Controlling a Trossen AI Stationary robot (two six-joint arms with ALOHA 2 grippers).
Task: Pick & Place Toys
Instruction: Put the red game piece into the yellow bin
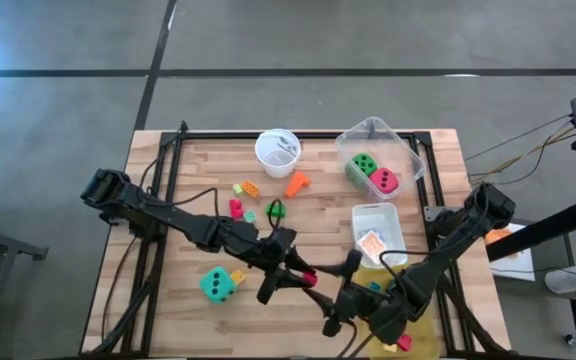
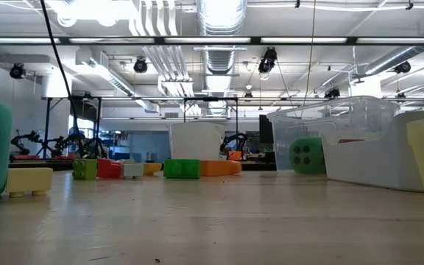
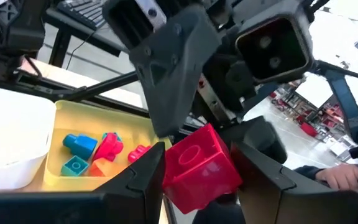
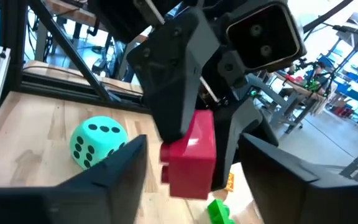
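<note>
My left gripper [image 1: 303, 272] is shut on a red plastic block [image 3: 201, 165] above the table's near middle. My right gripper [image 4: 191, 180] faces it, open, with its fingers standing on either side of the block [image 4: 191, 152] without touching it. It also shows in the high view [image 1: 336, 290]. A teal die [image 1: 218, 284] rests on the table at the near left. A green die [image 1: 362, 165] and a red-pink die [image 1: 383, 181] lie in the clear bin [image 1: 408, 150]. Several small blocks [image 1: 251, 188] lie on the table's middle. My left gripper pinches the red block between its two fingers, one finger on each of two opposite sides [image 3: 169, 177]. The fingers point about level toward the table's right. The block is lifted clear of the table.
A white round cup [image 1: 277, 150] stands at the far middle. A white bin [image 1: 378, 215] with a small card pack [image 1: 372, 243] is at the right. A yellow bin [image 3: 58, 118] holding several blocks [image 3: 79, 146] is at the near right. A yellow block [image 1: 236, 275] lies beside the teal die.
</note>
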